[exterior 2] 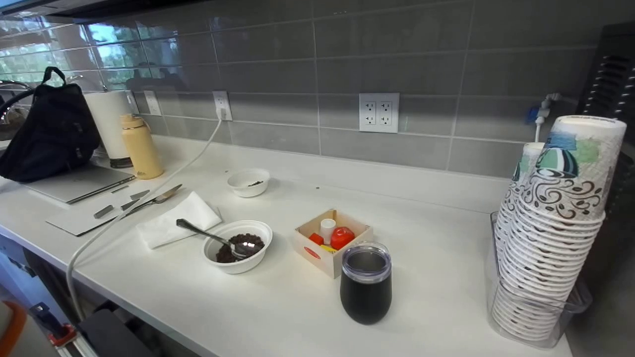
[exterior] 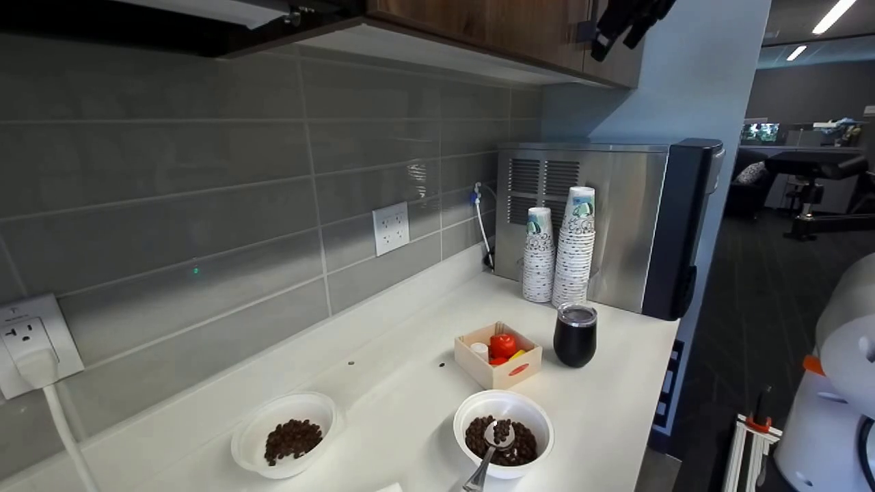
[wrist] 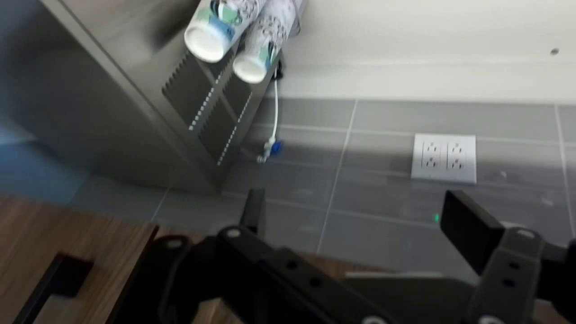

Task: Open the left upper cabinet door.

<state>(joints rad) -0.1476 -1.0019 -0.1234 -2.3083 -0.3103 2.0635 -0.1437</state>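
There are two bowls [exterior 2: 242, 268], two cup stacks [exterior: 575, 263], one tumbler [exterior 2: 366, 297]

Cabinet [exterior: 478, 27]: beside the end effector [wrist: 357, 219]
Machine [exterior: 622, 219]: on the tabletop [exterior: 595, 417], below the end effector
Cup stacks [exterior: 575, 256]: below it, beside the machine
Crate [exterior: 502, 377]: below it, between tumbler [exterior: 575, 343] and bowls [exterior: 523, 408]

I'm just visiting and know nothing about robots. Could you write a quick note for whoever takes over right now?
Gripper, the robot's hand: open, holding nothing.
Left upper cabinet door: the part in view looks shut; a dark handle shows near its right edge.
Done: gripper is up near the cabinet; no opening visible yet.
To do: probably grasp the handle and pull the door open.
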